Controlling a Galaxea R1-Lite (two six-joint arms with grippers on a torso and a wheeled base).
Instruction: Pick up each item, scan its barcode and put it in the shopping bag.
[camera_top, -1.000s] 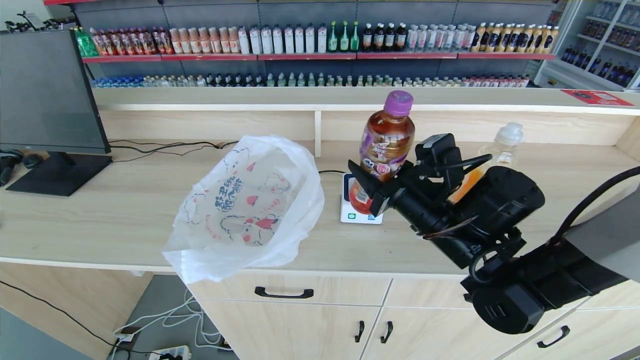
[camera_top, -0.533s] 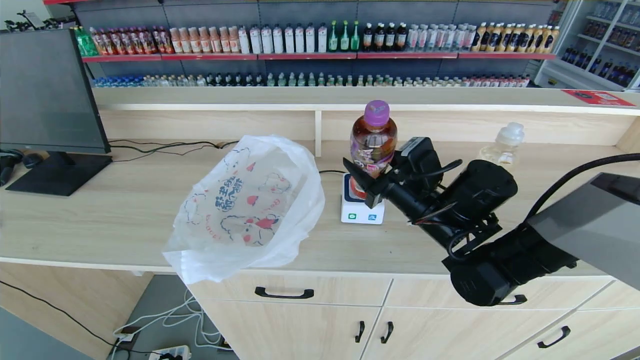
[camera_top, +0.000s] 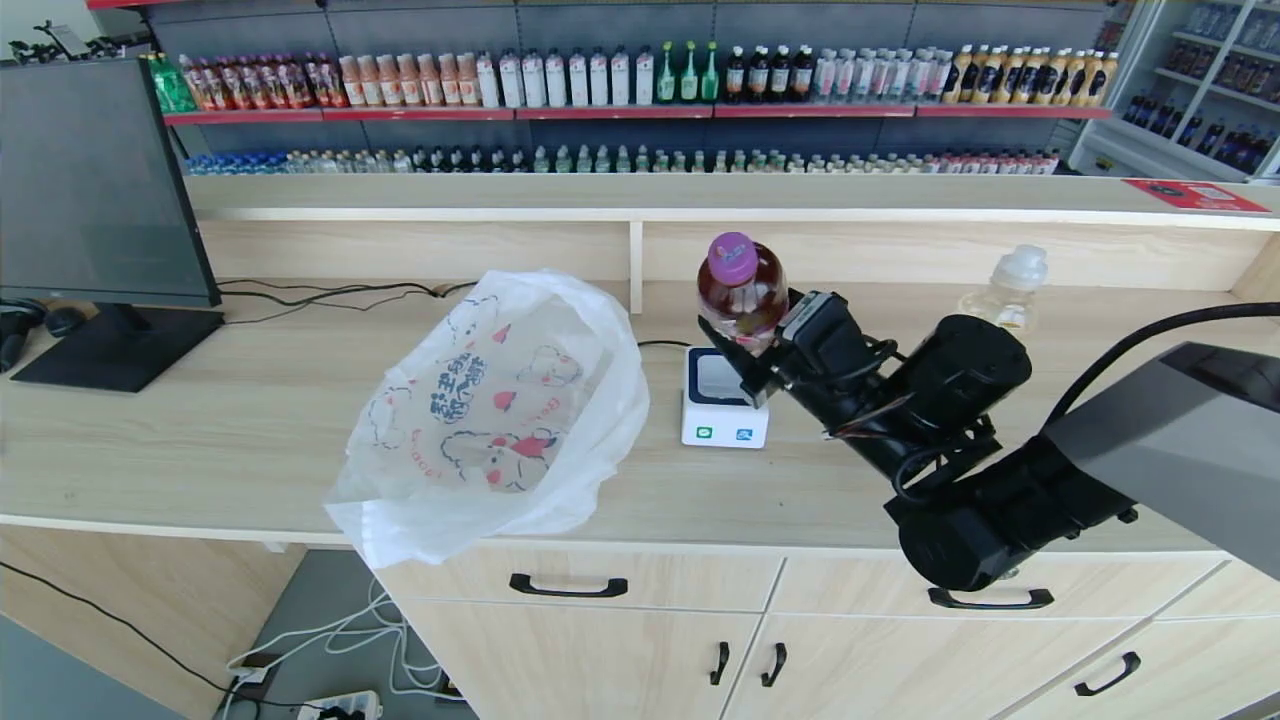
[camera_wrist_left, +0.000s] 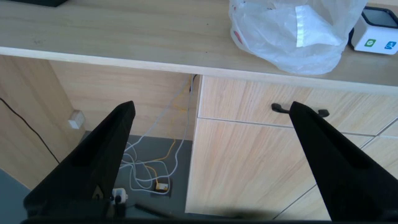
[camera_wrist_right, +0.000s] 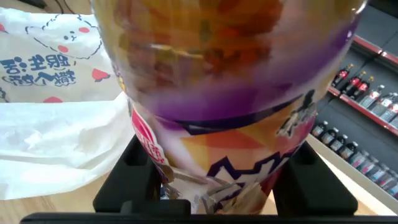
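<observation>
Right pincer (camera_top: 748, 358) clamped on bottle (camera_top: 742, 295), held upright over scanner (camera_top: 722, 412), likely for the barcode read. Bag (camera_top: 500, 400) sits near scanner: short transfer. Left pincer (camera_wrist_left: 211, 109) released, parked below desk (camera_wrist_left: 124, 37) edge.

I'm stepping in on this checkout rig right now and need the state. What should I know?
Left gripper: open, empty, low before the cabinet fronts.
Right gripper: shut on the purple-capped bottle, cap up, at the scanner.
Shopping bag lies on the counter left of the scanner; white-capped bottle stands back right.
Done: first bottle picked up. Left: scan it, bag it, then the white-capped bottle.
</observation>
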